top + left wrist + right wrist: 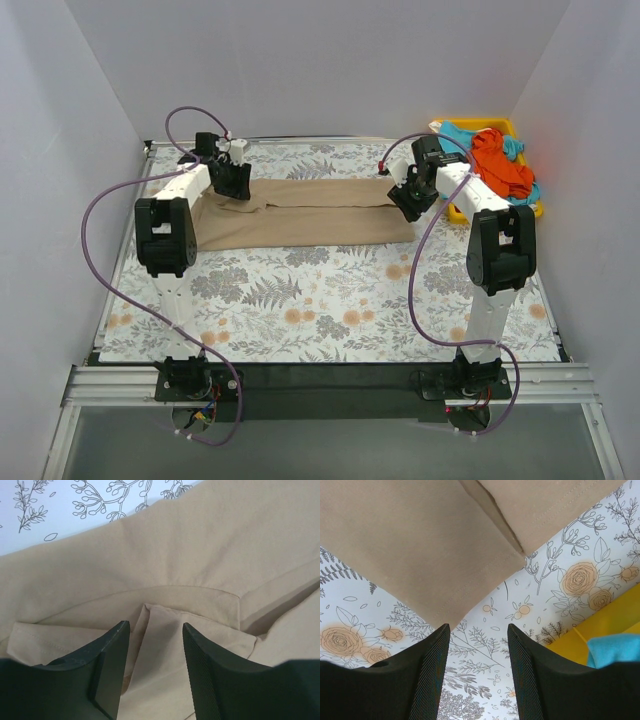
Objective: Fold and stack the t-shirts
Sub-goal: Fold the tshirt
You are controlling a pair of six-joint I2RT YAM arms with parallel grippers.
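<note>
The tan-beige t-shirt (305,215) lies folded into a long band across the far half of the table. My left gripper (232,180) hovers over its left end, open, with a raised fold of tan cloth (155,645) below the gap and not pinched. At the band's right end my right gripper (410,203) stands open over bare tablecloth, just off the hem corner (445,615). An orange-red t-shirt (497,163) and a turquoise-blue t-shirt (462,133) lie bunched in the yellow tray (505,127).
The yellow tray (615,620) sits at the far right corner, close to my right gripper. A floral tablecloth (330,300) covers the table. White walls close in the left, back and right sides.
</note>
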